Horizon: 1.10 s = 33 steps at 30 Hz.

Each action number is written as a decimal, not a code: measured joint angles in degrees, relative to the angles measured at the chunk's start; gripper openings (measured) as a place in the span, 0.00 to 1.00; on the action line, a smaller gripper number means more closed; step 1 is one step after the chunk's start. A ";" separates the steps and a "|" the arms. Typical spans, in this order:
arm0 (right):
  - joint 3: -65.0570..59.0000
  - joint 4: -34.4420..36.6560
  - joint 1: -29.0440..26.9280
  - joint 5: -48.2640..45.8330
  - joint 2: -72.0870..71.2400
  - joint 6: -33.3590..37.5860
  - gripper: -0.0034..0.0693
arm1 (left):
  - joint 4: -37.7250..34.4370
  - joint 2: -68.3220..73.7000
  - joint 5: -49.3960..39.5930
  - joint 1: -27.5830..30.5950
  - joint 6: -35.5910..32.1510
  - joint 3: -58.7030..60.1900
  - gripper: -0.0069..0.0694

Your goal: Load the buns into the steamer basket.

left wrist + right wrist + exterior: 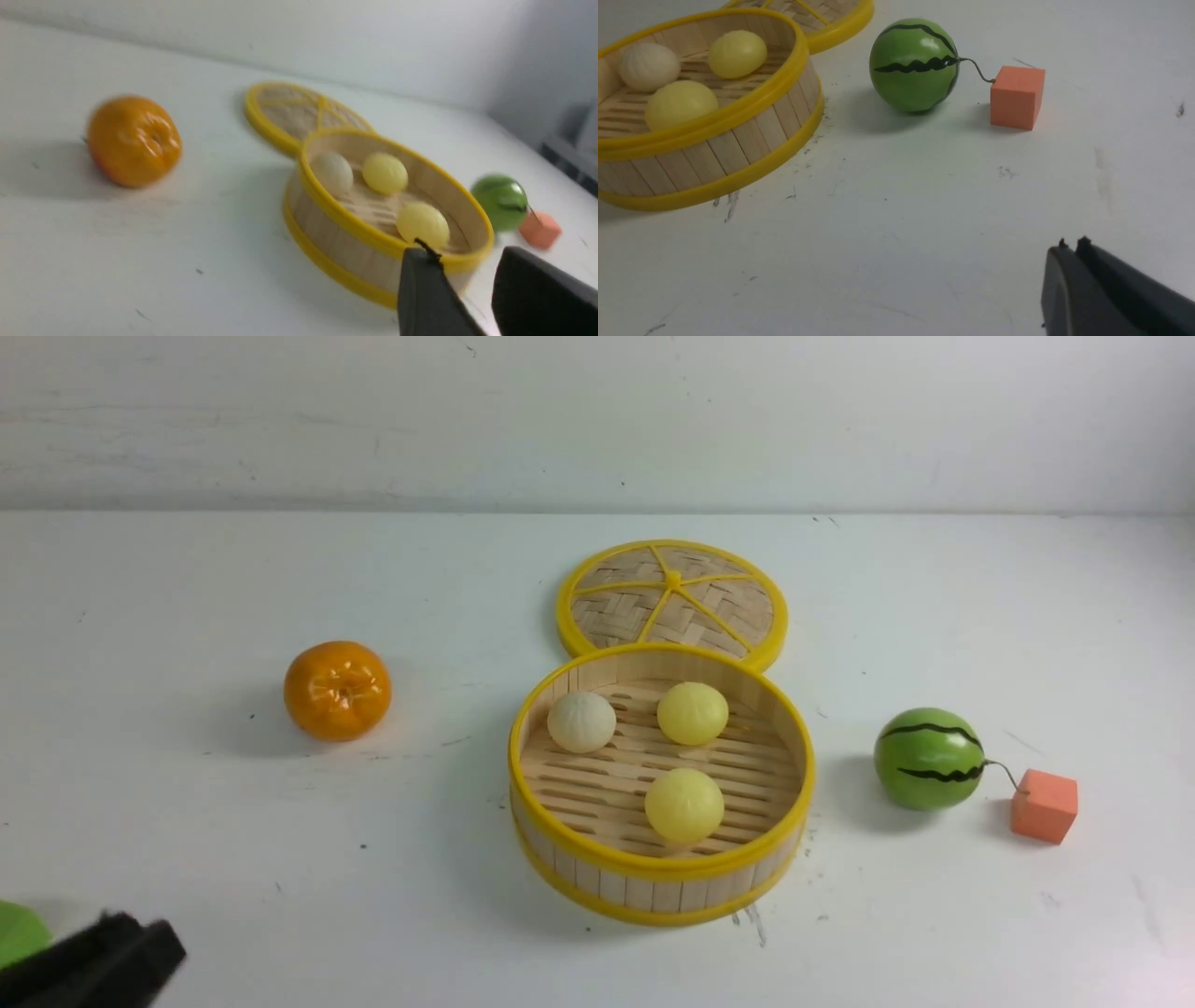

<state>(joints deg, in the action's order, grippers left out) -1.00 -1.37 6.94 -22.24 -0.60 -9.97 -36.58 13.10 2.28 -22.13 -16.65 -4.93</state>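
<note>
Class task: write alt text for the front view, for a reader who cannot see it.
A round bamboo steamer basket at the centre of a white table holds three buns, one off-white and two pale yellow. Its woven lid lies flat behind it, an orange tangerine to the left, a toy watermelon and orange cube to the right.

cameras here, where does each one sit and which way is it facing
Front view: between the arms, facing forward over the steamer basket; left gripper at the lower left corner.
Left wrist view: on the left arm, looking across the tangerine to the basket; its open fingers show.
Right wrist view: on the right arm, facing the watermelon ball; right gripper shut.
All share the three buns.
</note>
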 joint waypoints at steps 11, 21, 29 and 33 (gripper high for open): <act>0.00 0.00 0.00 0.00 0.00 0.00 0.09 | 16.98 -13.44 -0.24 16.89 18.39 6.32 0.38; 0.00 0.00 0.00 0.00 0.00 0.00 0.11 | 41.18 -13.67 -21.80 17.53 48.95 6.56 0.37; 0.00 0.00 0.00 0.00 0.00 0.00 0.11 | 38.95 -13.67 -24.43 17.53 40.42 6.68 0.07; 0.00 0.00 0.00 0.00 0.00 0.00 0.12 | 37.43 -13.67 -24.43 17.53 36.06 6.68 0.07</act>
<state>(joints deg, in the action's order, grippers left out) -1.00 -1.37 6.94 -22.24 -0.60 -9.97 0.85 -0.57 -22.16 -4.60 19.41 1.75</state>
